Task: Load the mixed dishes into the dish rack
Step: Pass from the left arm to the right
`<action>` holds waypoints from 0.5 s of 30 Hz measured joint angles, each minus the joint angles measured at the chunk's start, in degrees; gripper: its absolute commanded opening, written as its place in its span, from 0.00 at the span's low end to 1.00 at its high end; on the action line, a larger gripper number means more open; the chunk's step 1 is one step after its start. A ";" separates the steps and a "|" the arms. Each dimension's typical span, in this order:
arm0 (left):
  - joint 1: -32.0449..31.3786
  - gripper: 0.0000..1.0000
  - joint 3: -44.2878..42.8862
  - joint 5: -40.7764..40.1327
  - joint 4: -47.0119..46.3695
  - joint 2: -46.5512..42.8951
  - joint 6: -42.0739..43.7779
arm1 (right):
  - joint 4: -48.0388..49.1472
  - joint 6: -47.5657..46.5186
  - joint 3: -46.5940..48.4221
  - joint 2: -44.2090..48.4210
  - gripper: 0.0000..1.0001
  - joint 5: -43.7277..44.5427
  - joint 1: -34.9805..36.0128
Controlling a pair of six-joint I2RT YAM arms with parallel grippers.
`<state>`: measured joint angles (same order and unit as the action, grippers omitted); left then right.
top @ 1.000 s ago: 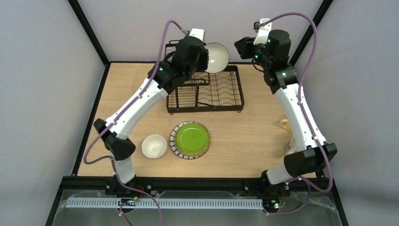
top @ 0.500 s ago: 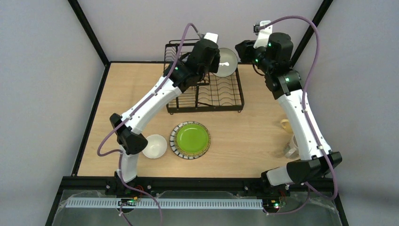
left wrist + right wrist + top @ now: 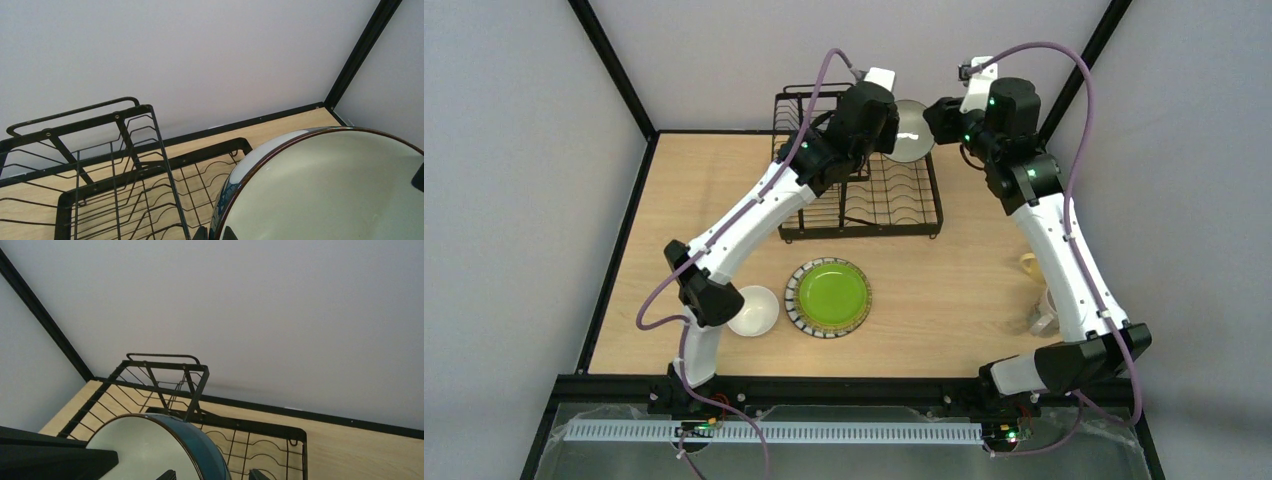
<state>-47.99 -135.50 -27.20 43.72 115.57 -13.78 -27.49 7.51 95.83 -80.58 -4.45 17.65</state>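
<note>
Blue-outside bowl (image 3: 911,130) is in the air, on edge, over the far right corner of the dish rack (image 3: 894,205). Cream inside faces the near side, blue outside faces the far side. Left fingers (image 3: 200,233) are pinched together on its left rim. Left arm (image 3: 754,210) is stretched long across the surface (image 3: 954,290), wrist over the rack's raised tier. Right fingers (image 3: 257,474) stand apart, straddling the bowl's right rim; can't tell if touching. Right arm (image 3: 1064,260) reaches far, wrist bent left toward the bowl.
</note>
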 measured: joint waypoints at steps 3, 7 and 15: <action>0.00 0.02 0.00 0.00 -0.02 0.00 0.13 | -0.55 0.00 -0.35 -0.09 0.84 0.02 0.00; -0.11 0.02 -0.09 0.07 -0.04 0.00 0.31 | -0.76 0.02 -1.01 -0.22 0.84 0.39 0.13; -1.03 0.02 -0.63 0.24 -0.72 0.00 0.85 | -1.44 0.00 -2.45 -1.27 0.74 2.38 1.14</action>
<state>-49.01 -136.14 -26.96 43.00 115.57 -12.93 -28.93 7.51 93.38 -81.84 -2.07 18.79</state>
